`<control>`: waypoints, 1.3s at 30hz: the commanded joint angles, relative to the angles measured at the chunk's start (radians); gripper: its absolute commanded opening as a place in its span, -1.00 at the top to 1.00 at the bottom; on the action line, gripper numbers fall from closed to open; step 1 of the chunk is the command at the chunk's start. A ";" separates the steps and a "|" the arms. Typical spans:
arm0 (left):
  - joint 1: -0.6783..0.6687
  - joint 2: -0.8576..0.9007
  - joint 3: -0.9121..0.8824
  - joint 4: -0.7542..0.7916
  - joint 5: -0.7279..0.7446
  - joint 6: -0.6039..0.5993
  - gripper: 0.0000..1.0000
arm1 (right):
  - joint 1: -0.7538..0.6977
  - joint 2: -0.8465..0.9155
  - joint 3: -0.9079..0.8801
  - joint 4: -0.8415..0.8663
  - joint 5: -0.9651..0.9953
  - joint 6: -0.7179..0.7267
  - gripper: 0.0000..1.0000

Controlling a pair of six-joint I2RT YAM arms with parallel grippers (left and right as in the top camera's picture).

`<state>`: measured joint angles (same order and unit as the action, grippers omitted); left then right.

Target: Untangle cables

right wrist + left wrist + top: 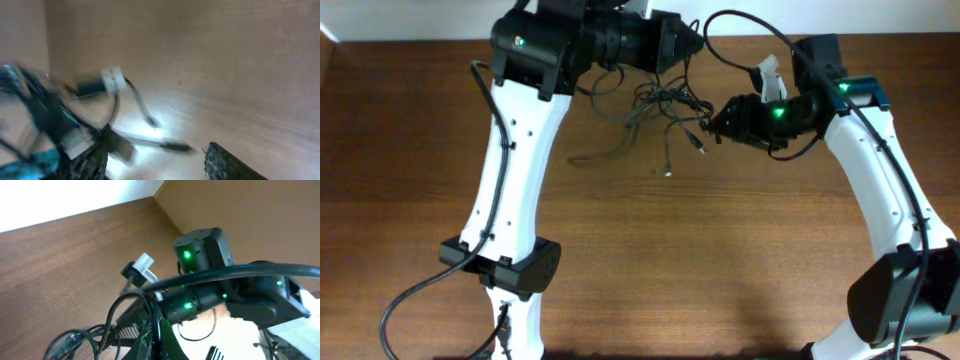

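The cables point(660, 100) are thin black wires in a knotted clump at the far middle of the wooden table, with loose plug ends point(700, 146) trailing toward me. My left gripper point(692, 45) is at the clump's far side, and strands rise up to its tip. In the left wrist view a black cable point(157, 325) runs right along its jaws point(160, 342), which look shut on it. My right gripper point(713, 122) is at the clump's right edge. In the blurred right wrist view its fingers point(155, 150) are spread apart, with a cable plug point(175, 146) hanging between them.
The left arm point(515, 170) spans the table's left half from its base at the front. The right arm point(880, 170) curves in from the front right, with a white tag point(767, 75) on its own thick cable. A single cable end point(585, 158) lies left of the clump.
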<state>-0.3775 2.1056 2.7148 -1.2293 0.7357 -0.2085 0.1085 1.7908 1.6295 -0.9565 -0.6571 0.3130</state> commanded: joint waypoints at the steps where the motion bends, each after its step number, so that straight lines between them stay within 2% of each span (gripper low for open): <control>1: 0.001 -0.014 0.025 0.029 0.031 -0.046 1.00 | 0.011 0.002 -0.002 0.064 -0.038 0.112 -0.27; 4: 0.001 -0.013 0.025 0.019 -0.068 -0.045 1.00 | -0.037 -0.008 0.000 0.055 -0.073 0.114 -0.27; 7: -0.001 -0.010 0.022 -0.010 -0.279 -0.045 1.00 | -0.104 -0.058 0.000 0.028 -0.103 0.111 -0.29; 9: -0.001 -0.007 0.022 -0.022 -0.319 -0.045 1.00 | -0.102 -0.068 0.010 0.030 -0.107 0.111 -0.30; 11: -0.011 0.001 0.022 -0.021 -0.335 -0.053 1.00 | -0.086 -0.068 0.019 0.069 -0.224 0.111 -0.31; 13: -0.029 0.007 0.022 -0.020 -0.394 -0.107 1.00 | -0.038 -0.067 0.018 0.128 -0.243 0.159 -0.39; 15: -0.046 0.007 0.022 -0.012 -0.404 -0.117 1.00 | 0.019 -0.039 0.018 0.159 -0.056 0.296 -0.38; 18: -0.055 0.007 0.022 0.000 -0.403 -0.118 1.00 | 0.088 0.048 0.018 0.146 0.095 0.347 -0.39; 21: -0.055 -0.003 0.025 0.082 -0.369 -0.195 1.00 | 0.076 0.110 0.013 0.138 0.192 0.380 -0.36; 23: -0.054 -0.050 0.036 0.122 -0.369 -0.195 1.00 | 0.045 0.135 -0.001 0.134 0.225 0.380 -0.11; 26: -0.003 -0.158 0.038 0.152 -0.389 -0.195 1.00 | -0.019 0.137 -0.048 0.134 0.267 0.372 0.61; 27: 0.020 -0.192 0.038 0.164 -0.390 -0.195 1.00 | -0.039 0.137 -0.076 0.136 0.274 0.351 0.73; 30: 0.104 -0.290 0.038 0.189 -0.454 -0.195 1.00 | -0.091 0.137 -0.155 0.141 0.278 0.313 0.85; 33: 0.209 -0.338 0.038 0.186 -0.542 -0.195 1.00 | -0.153 0.137 -0.205 0.133 0.302 0.264 0.85; 39: 0.474 -0.341 0.038 0.167 -0.542 -0.180 1.00 | -0.301 0.137 -0.215 0.073 0.314 0.166 0.85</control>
<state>-0.0334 1.8240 2.7110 -1.1152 0.3199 -0.4019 -0.0742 1.8927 1.4536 -0.8577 -0.5488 0.4995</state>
